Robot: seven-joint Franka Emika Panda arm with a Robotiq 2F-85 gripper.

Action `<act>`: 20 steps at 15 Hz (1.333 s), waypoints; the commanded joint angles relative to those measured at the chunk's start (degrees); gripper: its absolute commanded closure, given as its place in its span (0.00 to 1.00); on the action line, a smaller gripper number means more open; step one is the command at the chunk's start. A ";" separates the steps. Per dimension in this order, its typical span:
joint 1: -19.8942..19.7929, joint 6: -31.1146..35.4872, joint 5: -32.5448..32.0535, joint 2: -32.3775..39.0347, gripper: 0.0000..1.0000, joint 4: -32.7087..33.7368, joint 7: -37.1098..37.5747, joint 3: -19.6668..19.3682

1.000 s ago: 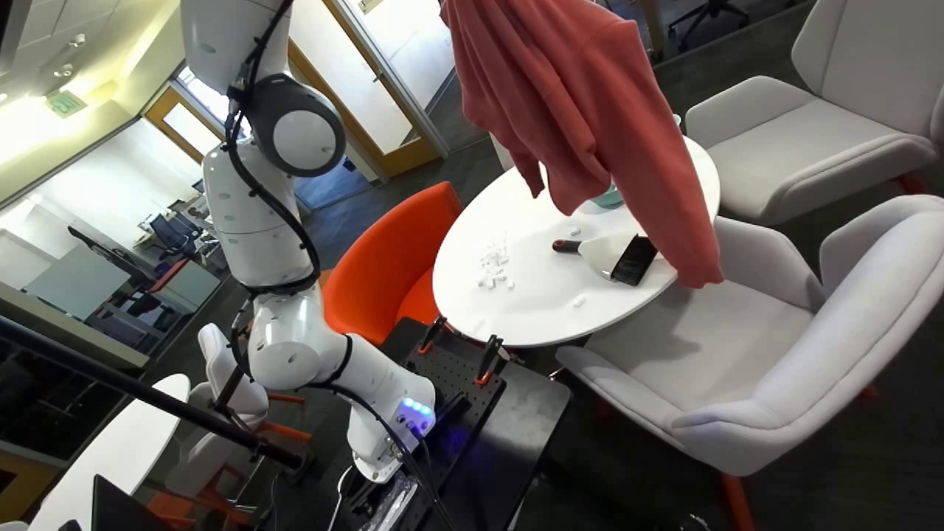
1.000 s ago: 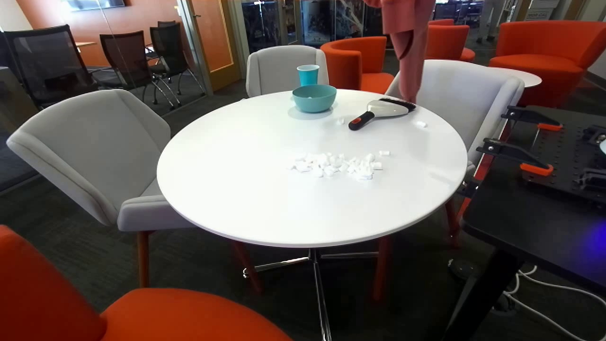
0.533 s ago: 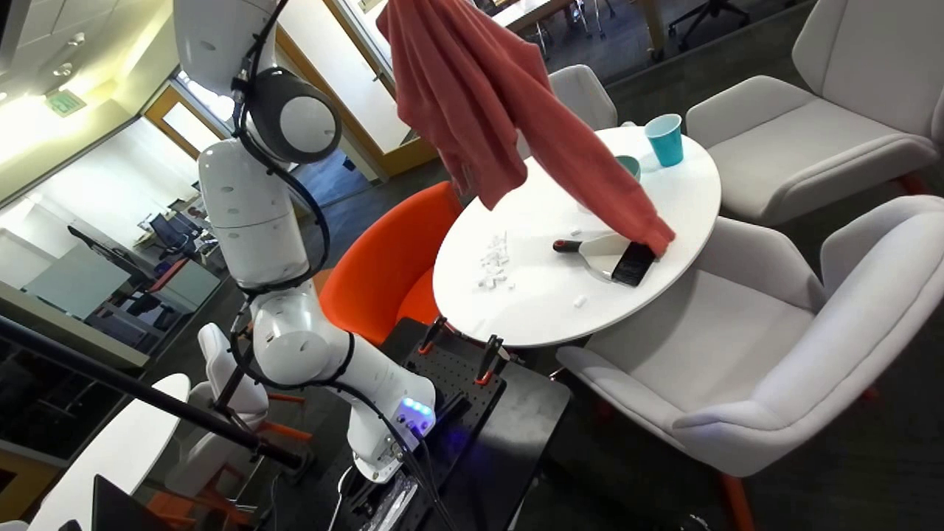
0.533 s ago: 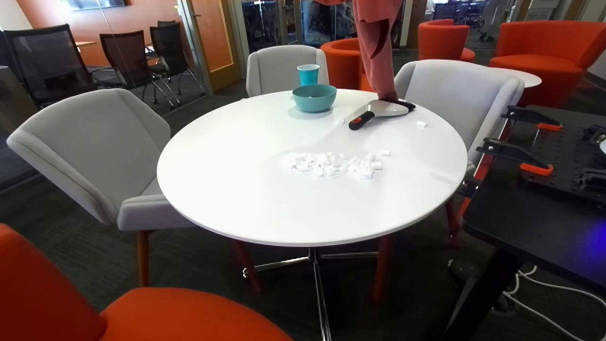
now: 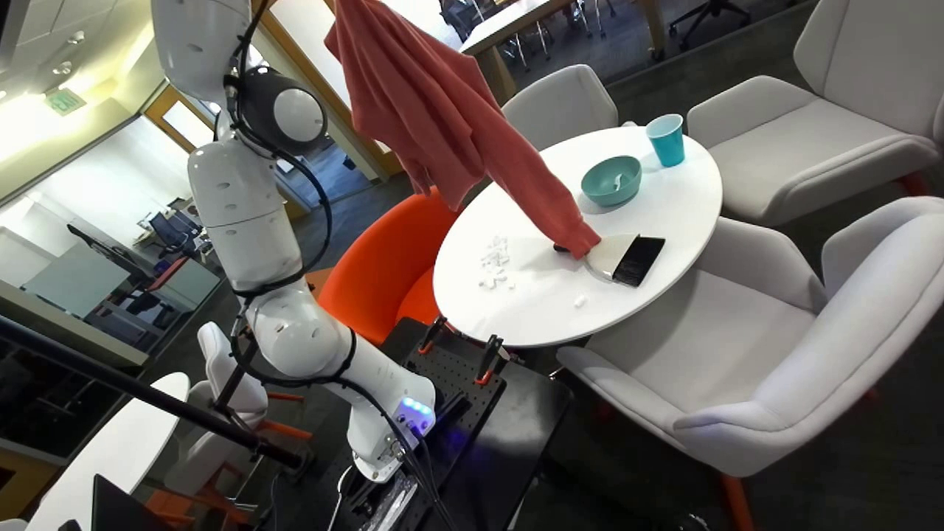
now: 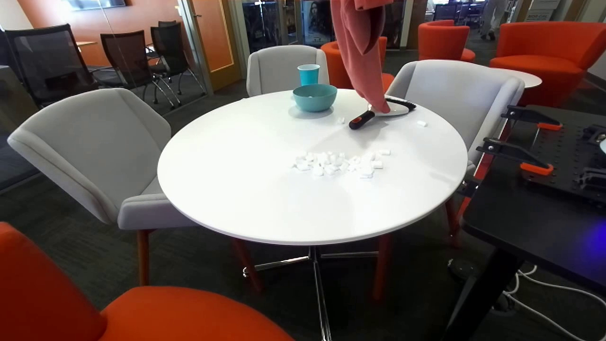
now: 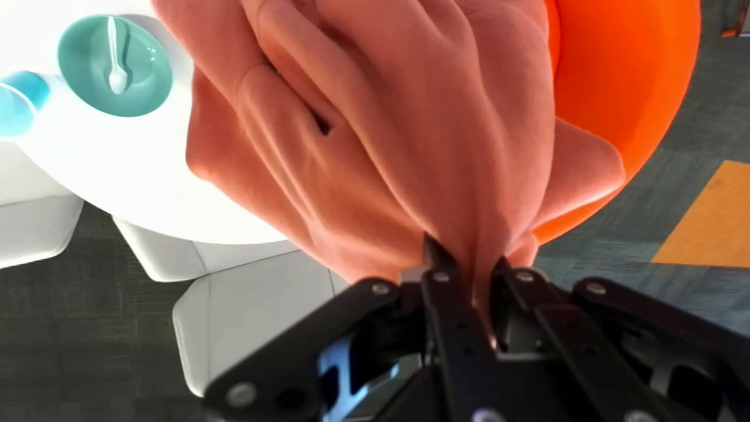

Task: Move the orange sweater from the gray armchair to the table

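Compared with half a second ago, the sweater (image 5: 435,110) hangs farther left in both exterior views, and the arm (image 5: 243,199) leans farther left with it. A second ago the tip of the sweater's sleeve (image 5: 538,195) reached past the right edge of the table (image 5: 538,324), over the seat of the near armchair (image 5: 715,346); half a second ago it was at the bristles of the brush (image 5: 638,262); now it is where the brush's handle begins. Whether it touches the brush, I cannot tell. The bowl (image 5: 611,192), then partly behind the sleeve, shows whole, a spoon (image 7: 118,81) in it, with the cup (image 5: 666,140) to its right. More of a far chair (image 5: 564,103) shows too. Brush, bowl, cup and the white bits (image 6: 326,163) on the table have stayed put.

The sweater's long axis slants: in an exterior view it runs from high on the left down to the right, the sleeve pointing at the brush, its upper end cut off by the frame. In an exterior view the sleeve (image 6: 364,71) hangs steeper, pointing down and slightly right.

In the wrist view the gripper (image 7: 467,264) is clenched, grasping a bunched part of the sweater between its fingers (image 7: 448,305). From there the fabric fans toward the far left, across the table's edge, while one flap juts right over the orange chair (image 7: 633,76). The sweater hangs in the air, partly over the table, apart from the near armchair.
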 commanded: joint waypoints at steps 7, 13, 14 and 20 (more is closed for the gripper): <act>1.63 0.59 0.49 0.13 0.97 -0.15 -0.79 -0.28; 11.58 4.28 -3.59 0.72 0.97 -0.47 -11.05 0.47; 12.95 5.58 -4.62 0.98 0.97 -0.49 -13.13 0.34; 17.78 17.37 -11.86 3.67 0.97 -0.64 -24.71 -1.85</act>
